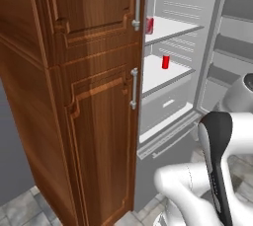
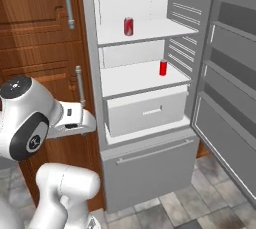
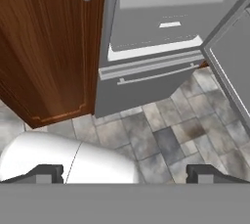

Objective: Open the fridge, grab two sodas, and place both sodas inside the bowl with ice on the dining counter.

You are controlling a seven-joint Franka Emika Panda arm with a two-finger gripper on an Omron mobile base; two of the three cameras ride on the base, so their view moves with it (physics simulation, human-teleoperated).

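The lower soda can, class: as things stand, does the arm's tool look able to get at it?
Probably yes. The fridge door is swung wide, and the lower soda can stands alone near its shelf's front edge. The open tool, pointing at the floor, must first rise.

Brown wooden cabinet point(image 1: 94, 121), metal bar handles point(image 1: 133, 89); grey tiled floor point(image 3: 166, 125).

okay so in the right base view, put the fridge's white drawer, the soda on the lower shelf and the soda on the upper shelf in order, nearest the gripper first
1. White drawer, lowest in the open fridge, nearest the gripper, which points down at the floor.
2. Lower-shelf soda, above the drawer, toward the right.
3. Upper-shelf soda, highest, farthest.
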